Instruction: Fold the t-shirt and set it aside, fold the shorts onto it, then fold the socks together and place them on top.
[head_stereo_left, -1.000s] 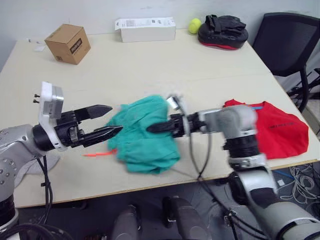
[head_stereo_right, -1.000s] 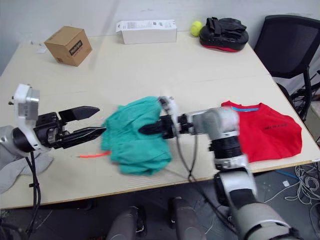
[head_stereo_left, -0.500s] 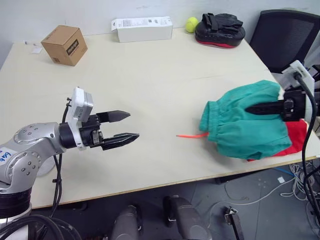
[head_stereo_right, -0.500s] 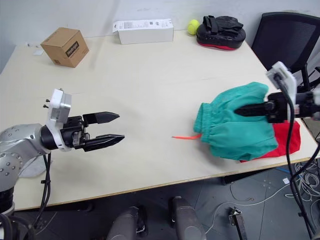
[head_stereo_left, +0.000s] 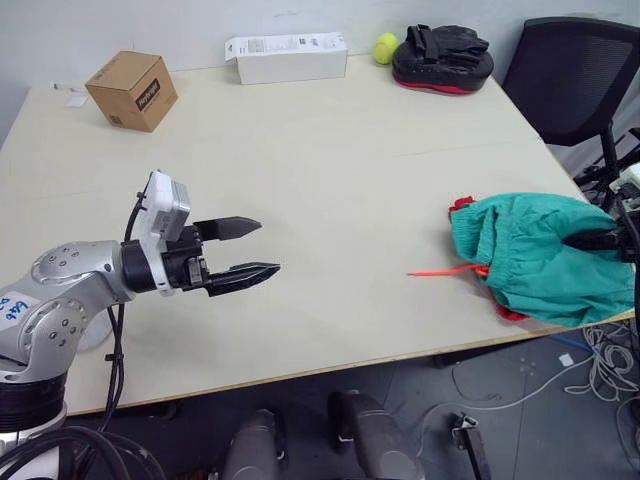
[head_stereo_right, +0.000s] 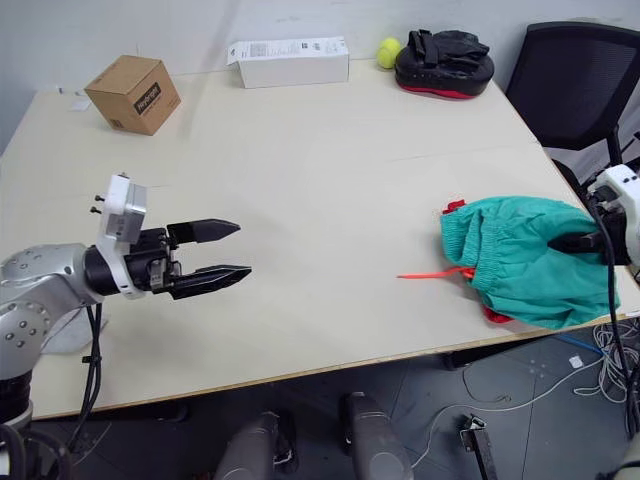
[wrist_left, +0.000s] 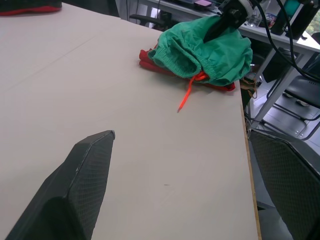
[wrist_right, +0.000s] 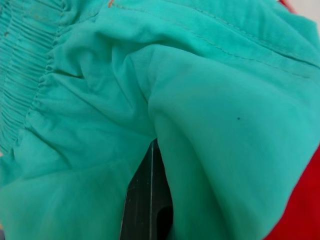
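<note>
Since a second ago, my right fingers (head_stereo_right: 563, 241) had carried the shorts (head_stereo_right: 510, 255) from the middle of the table (head_stereo_right: 320, 160) out to its right edge, over the shirt (head_stereo_right: 495, 316). They were still buried in a fold of the teal cloth. From the wrist I could see only one dark fingertip under a ridge of fabric, so I could not tell whether they were clenched on it or already loose. My left fingers (head_stereo_left: 254, 249) hung spread and empty above bare table, well apart from everything, much as they had been half a second back.

Of the shirt only thin red slivers showed, at the far corner and under the near hem of the shorts. An orange drawstring (head_stereo_right: 432, 273) trailed from the waistband toward the table's middle.

The risks, as I judged them: the bundle sat right at the table's corner, with some teal cloth seeming to hang past the edge, so a careless pull of my right arm could drag the whole pile off. If a fingertip was snagged inside that fold, backing out would haul the shorts open and spoil the fold. The shorts also lay bunched rather than flat, a poor seat for socks, which I could not pick out on the table.
</note>
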